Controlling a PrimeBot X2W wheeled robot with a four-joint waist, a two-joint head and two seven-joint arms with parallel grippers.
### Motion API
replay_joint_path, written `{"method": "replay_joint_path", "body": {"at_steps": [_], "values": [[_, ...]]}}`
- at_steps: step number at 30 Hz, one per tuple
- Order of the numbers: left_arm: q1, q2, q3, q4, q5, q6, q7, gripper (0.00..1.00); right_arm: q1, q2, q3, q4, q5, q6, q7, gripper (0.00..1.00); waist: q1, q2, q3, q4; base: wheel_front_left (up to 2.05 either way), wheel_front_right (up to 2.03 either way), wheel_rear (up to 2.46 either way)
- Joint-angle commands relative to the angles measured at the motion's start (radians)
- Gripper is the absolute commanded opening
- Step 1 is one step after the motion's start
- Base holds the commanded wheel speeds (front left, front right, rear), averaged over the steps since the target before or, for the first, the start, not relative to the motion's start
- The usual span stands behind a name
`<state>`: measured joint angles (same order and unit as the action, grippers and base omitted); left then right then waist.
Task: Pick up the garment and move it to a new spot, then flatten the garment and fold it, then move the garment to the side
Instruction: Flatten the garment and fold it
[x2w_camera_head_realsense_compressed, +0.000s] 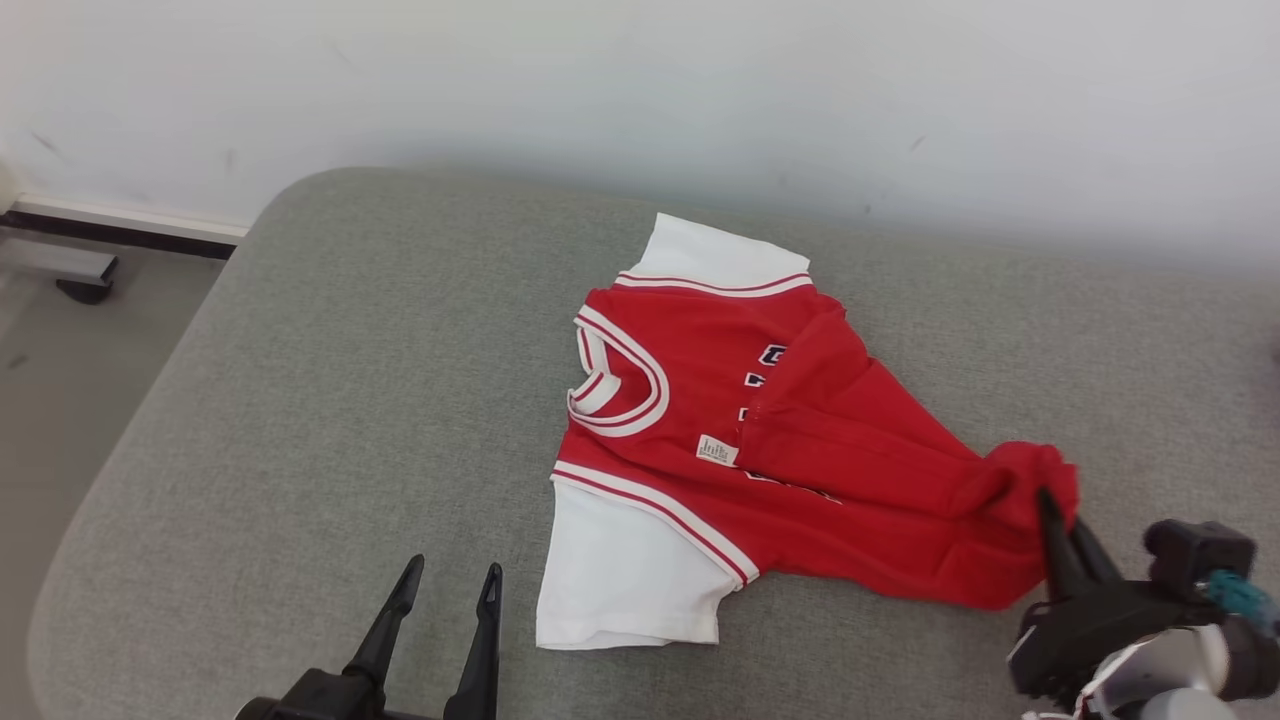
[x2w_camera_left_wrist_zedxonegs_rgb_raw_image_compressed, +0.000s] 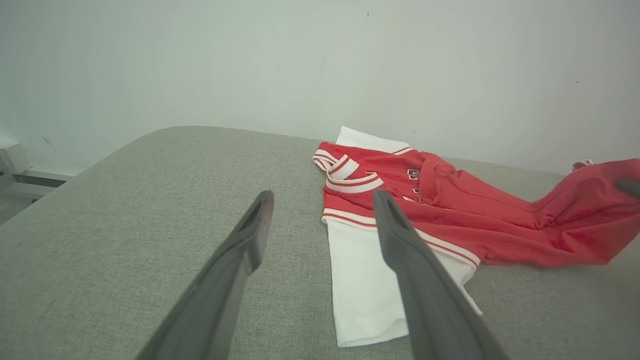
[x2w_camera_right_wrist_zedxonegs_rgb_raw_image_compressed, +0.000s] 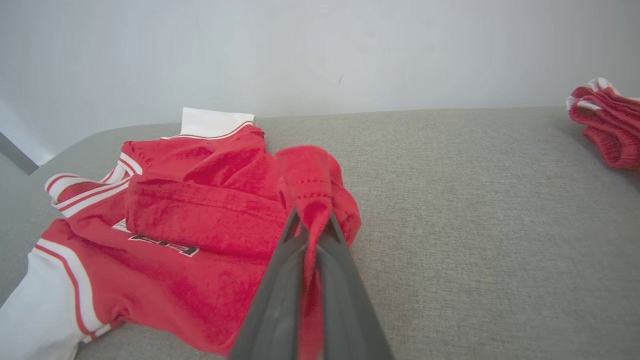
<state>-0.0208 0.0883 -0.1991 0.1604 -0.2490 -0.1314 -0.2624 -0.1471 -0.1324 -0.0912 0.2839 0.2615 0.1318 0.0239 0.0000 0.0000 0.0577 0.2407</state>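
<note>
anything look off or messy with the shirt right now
Yes. The shirt is not flat: its red lower part is bunched and folded back over the chest lettering, pinched in the shut right gripper. Another red garment lies folded apart from it.

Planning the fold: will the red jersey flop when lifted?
Probably floppy: the red jersey bunches limply where the right pincer pinches it. Likely light: one pinch lifts its end. The grey cushion looks textured, so it may drag.

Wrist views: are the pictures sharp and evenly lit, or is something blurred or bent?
Left wrist view: soft even light, no glare; the left end effector near the lens is slightly soft. Right wrist view: the garment is sharp, the right end effector blurs toward the bottom edge.
</note>
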Motion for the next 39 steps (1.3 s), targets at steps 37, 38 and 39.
{"method": "replay_joint_path", "body": {"at_steps": [37, 38, 39], "values": [[0.059, 0.025, 0.054, -0.021, 0.011, 0.002, -0.003, 1.0, 0.262, 0.022, -0.024, -0.304, -0.009, -0.003, -0.114, 1.0, 0.0, 0.0, -0.058, -0.063, 0.0, 0.0, 0.0], [0.062, 0.026, 0.057, -0.023, 0.012, 0.002, -0.003, 1.0, 0.266, 0.026, -0.024, -0.309, -0.011, -0.003, -0.124, 1.0, 0.0, 0.0, -0.061, -0.068, 0.0, 0.0, 0.0], [0.065, 0.027, 0.061, -0.024, 0.013, 0.002, -0.003, 1.0, 0.27, 0.031, -0.025, -0.313, -0.014, -0.003, -0.134, 1.0, 0.0, 0.0, -0.064, -0.073, 0.0, 0.0, 0.0]]}}
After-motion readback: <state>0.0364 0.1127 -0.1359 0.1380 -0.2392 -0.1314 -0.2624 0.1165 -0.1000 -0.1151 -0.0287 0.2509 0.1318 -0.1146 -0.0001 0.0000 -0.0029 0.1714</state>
